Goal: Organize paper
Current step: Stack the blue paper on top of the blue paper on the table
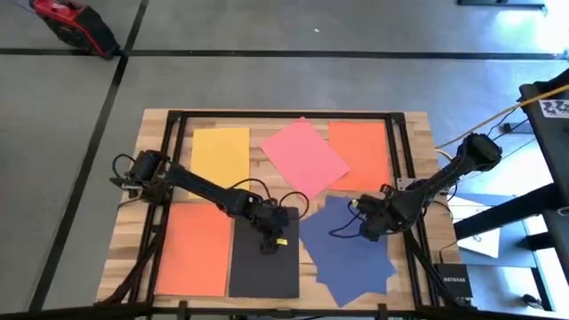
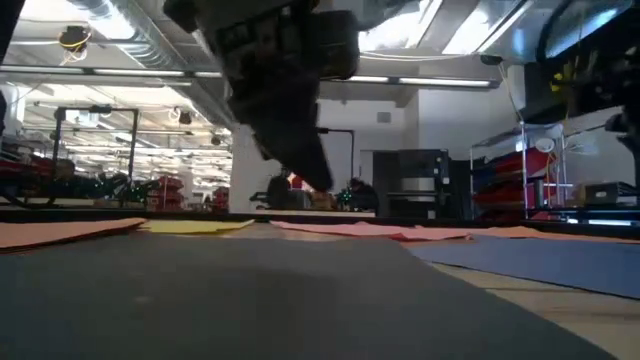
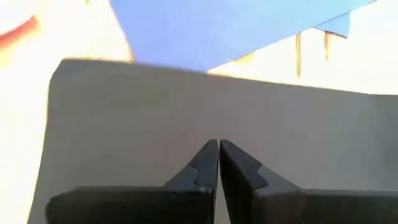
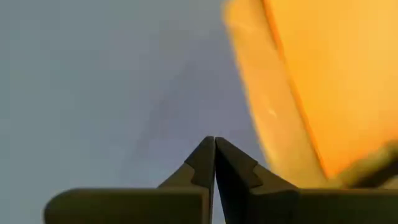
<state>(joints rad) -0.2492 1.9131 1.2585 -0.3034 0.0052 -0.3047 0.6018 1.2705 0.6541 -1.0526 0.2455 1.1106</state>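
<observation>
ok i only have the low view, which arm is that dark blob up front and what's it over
observer: that's the left arm. From above, its jaws are over the black sheet, near the middle.
operator: jaws open or shut
observer: shut. The left wrist view shows the tips together with nothing between them.
operator: and the right arm
observer: the right arm has its jaws shut too, over the dark blue sheet, with the upper-right orange sheet just beside them.
</observation>
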